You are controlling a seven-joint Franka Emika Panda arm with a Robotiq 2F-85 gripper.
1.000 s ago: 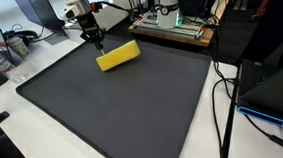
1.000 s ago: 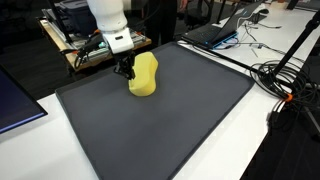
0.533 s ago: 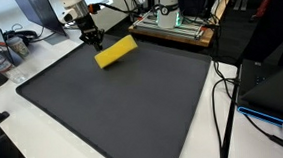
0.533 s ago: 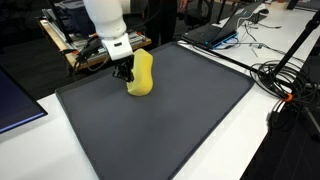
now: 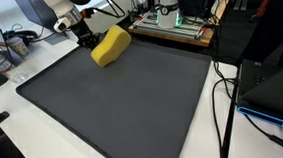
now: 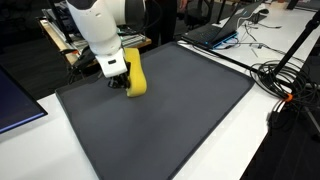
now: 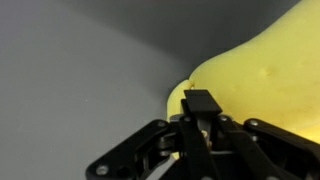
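Sponge (image 5: 110, 46) has swung over the last second. Its long axis was near level and now slants steeply, low end toward the gripper (image 5: 92, 41). In an exterior view it stands almost on end (image 6: 135, 77).

Material: yellow foam block with rounded corners and a finely pitted surface (image 7: 262, 68).

Position: over the far corner of the matte black mat (image 5: 124, 110); contact with the mat cannot be told.

Gripper (image 7: 200, 108): fingers pinch one end of the sponge.
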